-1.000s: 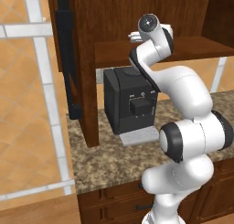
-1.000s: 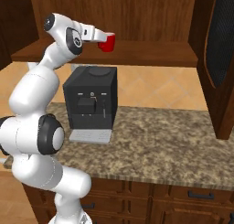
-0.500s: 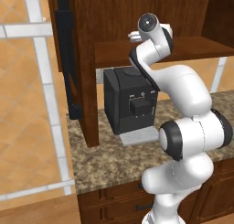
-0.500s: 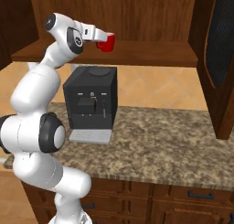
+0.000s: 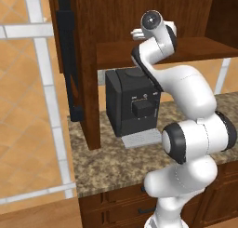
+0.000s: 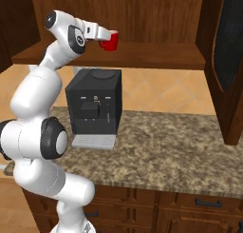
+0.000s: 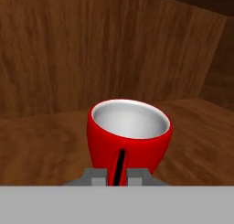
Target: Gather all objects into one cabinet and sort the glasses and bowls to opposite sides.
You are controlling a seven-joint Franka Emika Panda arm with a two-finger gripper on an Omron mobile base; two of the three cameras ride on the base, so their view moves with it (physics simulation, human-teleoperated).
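Gripper [image 6: 105, 36] clamped on red cup [image 6: 109, 41] handle, upper left of right base frame, over the shelf [image 6: 156, 56]. Cup upright, centre of hand frame. Coffee machine [image 6: 94, 103] on bench [image 6: 161, 141] below.

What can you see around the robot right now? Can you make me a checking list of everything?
Surface: speckled stone counter with dark wood drawers beneath; long brown wooden shelf above it.
Job's things: one red cup, upright, over the shelf near its middle; whether it touches the plank cannot be told.
Clutter: black coffee machine standing on the counter under the shelf.
Tool: tool shut on the red cup's handle, seen in the hand view.
Cables: nothing seen.
Surroundings: tall dark cupboard with black handle at left; tiled wall behind.
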